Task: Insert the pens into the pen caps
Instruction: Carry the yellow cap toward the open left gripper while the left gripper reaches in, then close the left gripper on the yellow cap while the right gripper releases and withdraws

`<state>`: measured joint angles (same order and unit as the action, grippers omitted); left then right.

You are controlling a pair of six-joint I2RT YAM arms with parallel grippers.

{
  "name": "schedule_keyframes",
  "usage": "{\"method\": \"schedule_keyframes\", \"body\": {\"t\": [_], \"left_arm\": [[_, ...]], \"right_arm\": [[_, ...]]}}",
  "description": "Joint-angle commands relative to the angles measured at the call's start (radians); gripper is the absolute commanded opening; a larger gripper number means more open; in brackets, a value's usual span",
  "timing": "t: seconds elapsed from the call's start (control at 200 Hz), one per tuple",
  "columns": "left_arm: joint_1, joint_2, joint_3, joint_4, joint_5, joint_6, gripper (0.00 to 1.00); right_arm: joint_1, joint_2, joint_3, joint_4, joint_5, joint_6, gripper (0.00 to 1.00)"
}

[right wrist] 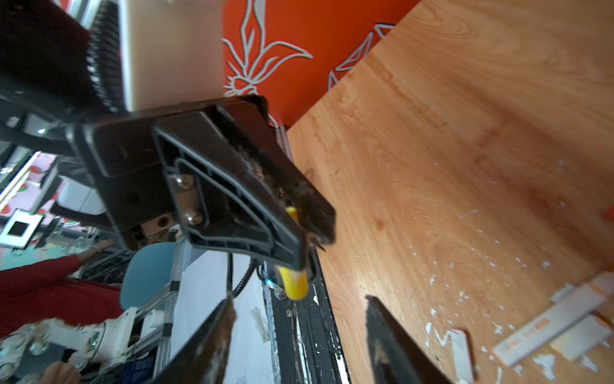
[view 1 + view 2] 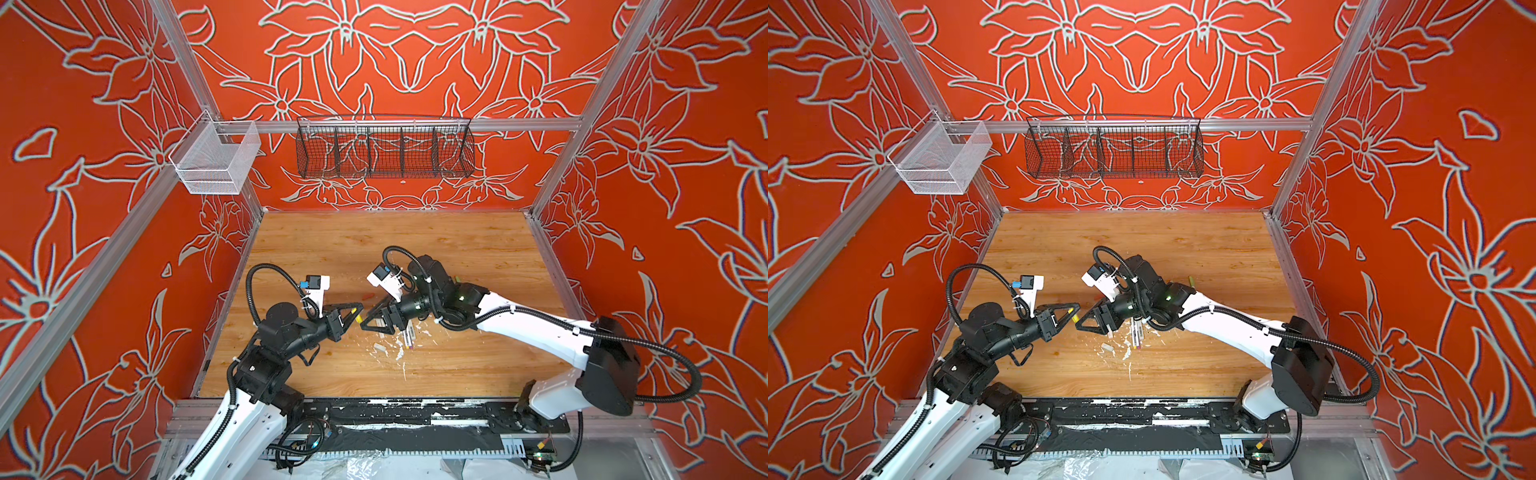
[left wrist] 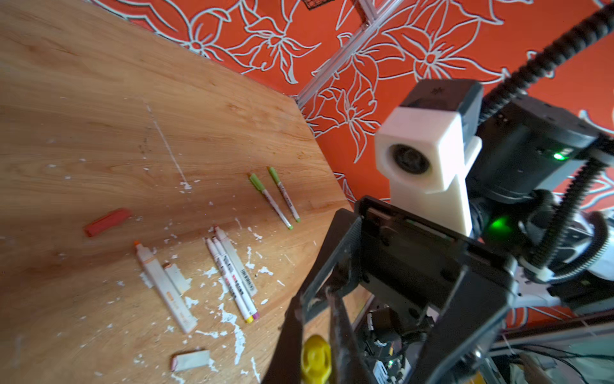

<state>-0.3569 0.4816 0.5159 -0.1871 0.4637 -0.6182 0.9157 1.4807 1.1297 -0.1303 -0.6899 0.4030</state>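
My left gripper [image 2: 356, 311] is shut on a yellow pen cap [image 3: 315, 359], which sticks out on both sides of its fingers [image 1: 292, 246]. My right gripper [image 1: 299, 345] faces it tip to tip, open, a little apart from the cap, with nothing between its fingers. Three slim pens [image 3: 232, 276] lie side by side on the wooden table [image 2: 374, 249] under the right arm. A thicker pen with an orange tip [image 3: 162, 286] lies beside them. Two pens with lime green caps [image 3: 277, 197] lie farther off. An orange-red cap [image 3: 106, 222] and a pale grey cap [image 3: 191, 360] lie loose.
White paint flecks [image 3: 232, 325] are scattered around the pens. A black wire basket [image 2: 384, 149] hangs on the back rail and a white mesh basket [image 2: 216, 160] on the left wall. Red patterned walls close in three sides. The far half of the table is bare wood.
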Motion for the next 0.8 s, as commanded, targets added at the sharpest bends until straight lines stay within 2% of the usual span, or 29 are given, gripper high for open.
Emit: {"method": "schedule_keyframes", "body": {"t": [0.0,0.185,0.255,0.395,0.505,0.796], "left_arm": [[0.009,-0.019,0.046,-0.127,-0.121,0.065,0.0],[0.009,-0.066,0.085,-0.279,-0.285,0.126,0.0],[0.01,-0.094,0.089,-0.308,-0.323,0.125,0.0],[0.009,-0.127,0.103,-0.367,-0.366,0.12,0.0],[0.009,-0.123,0.134,-0.418,-0.357,0.126,0.0],[0.009,-0.117,0.169,-0.444,-0.324,0.152,0.0]], "right_arm": [[-0.01,0.014,0.036,-0.167,0.193,-0.032,0.7],[-0.015,0.129,0.106,-0.416,0.486,-0.03,0.68],[-0.015,0.187,0.129,-0.477,0.55,-0.027,0.66],[-0.016,0.264,0.14,-0.499,0.591,-0.023,0.59],[-0.017,0.314,0.154,-0.52,0.607,-0.02,0.54],[-0.016,0.376,0.157,-0.534,0.631,-0.018,0.52]]}}
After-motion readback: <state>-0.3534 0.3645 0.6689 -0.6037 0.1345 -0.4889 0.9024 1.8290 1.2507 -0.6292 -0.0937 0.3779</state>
